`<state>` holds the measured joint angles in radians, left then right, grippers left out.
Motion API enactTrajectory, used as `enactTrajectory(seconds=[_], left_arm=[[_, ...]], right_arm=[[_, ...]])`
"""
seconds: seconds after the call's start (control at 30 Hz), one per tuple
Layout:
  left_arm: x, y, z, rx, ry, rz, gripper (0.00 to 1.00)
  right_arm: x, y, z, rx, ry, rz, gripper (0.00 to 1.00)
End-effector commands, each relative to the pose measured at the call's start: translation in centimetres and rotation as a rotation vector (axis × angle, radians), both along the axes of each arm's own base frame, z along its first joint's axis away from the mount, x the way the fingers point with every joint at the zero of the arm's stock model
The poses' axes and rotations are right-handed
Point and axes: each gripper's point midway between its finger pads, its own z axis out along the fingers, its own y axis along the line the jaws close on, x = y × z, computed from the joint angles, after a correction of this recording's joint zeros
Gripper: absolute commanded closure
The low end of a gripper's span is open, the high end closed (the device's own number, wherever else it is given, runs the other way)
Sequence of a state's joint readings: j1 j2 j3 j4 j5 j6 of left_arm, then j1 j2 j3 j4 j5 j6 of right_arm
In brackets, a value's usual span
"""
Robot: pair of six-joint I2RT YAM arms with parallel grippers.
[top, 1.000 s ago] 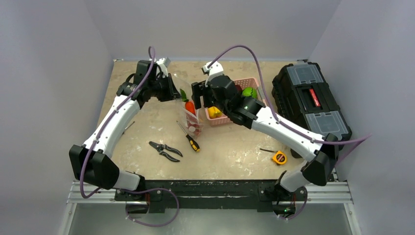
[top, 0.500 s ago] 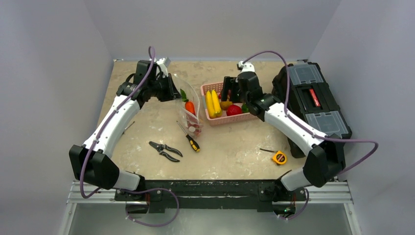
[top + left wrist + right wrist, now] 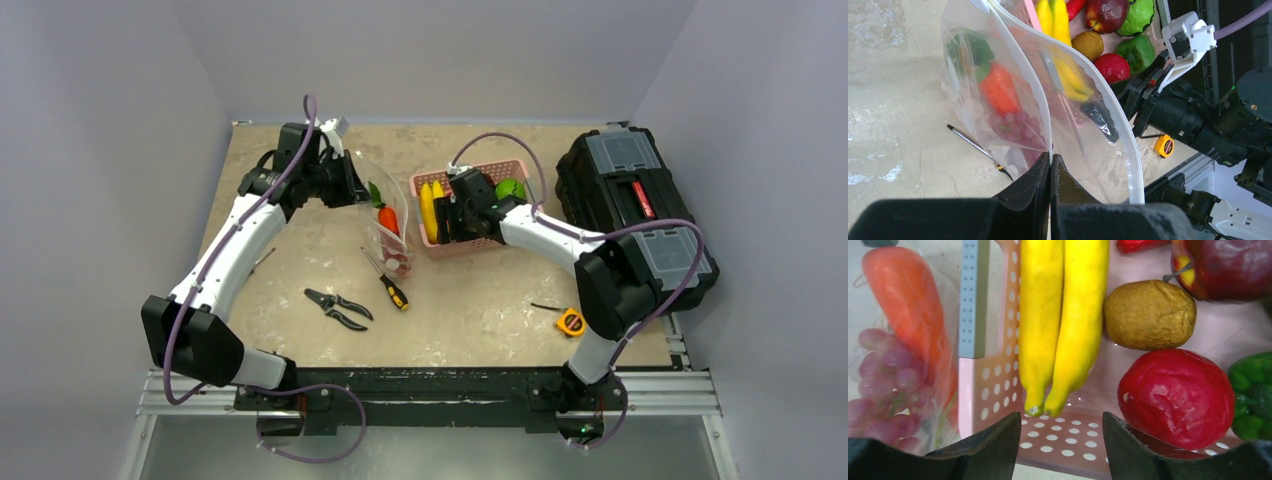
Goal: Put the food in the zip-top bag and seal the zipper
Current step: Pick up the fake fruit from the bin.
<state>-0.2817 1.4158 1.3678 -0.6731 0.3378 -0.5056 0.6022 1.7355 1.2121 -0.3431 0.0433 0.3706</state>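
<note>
We swing the right gripper down to the pink basket's left edge, half-open and empty, where the rounded bananas may slip its pinch, while the left gripper clamps the zip-top bag.

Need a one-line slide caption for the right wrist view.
Open right gripper over the bananas in the pink basket; carrot and grapes in the zip-top bag.

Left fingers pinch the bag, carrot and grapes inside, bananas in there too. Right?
No: the bananas lie in the pink basket, per the right wrist view. The left fingers do pinch the bag, with carrot and grapes inside.
</note>
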Motion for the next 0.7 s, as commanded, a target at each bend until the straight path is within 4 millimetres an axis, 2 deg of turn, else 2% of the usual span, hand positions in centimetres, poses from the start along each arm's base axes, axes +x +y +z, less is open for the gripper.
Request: enactTrajectory(seconds=[0.0,0.23,0.67], left_arm=[[0.5,-0.3,0.8,-0.033,-0.024,-0.004,1.00],[0.5,-0.4,0.7,-0.034,-0.021,-0.007,1.00],[0.5,-0.4,0.7,-0.034,-0.021,-0.007,1.00]], right_arm=[[1.0,1.1,3.0,-0.037,-0.109,0.020,0.39],[1.3,1.8,3.1,-0.104,-0.145,0.004,0.35],[2.2,2.1,0.7,-0.169,-0.142,-0.015,0.48]])
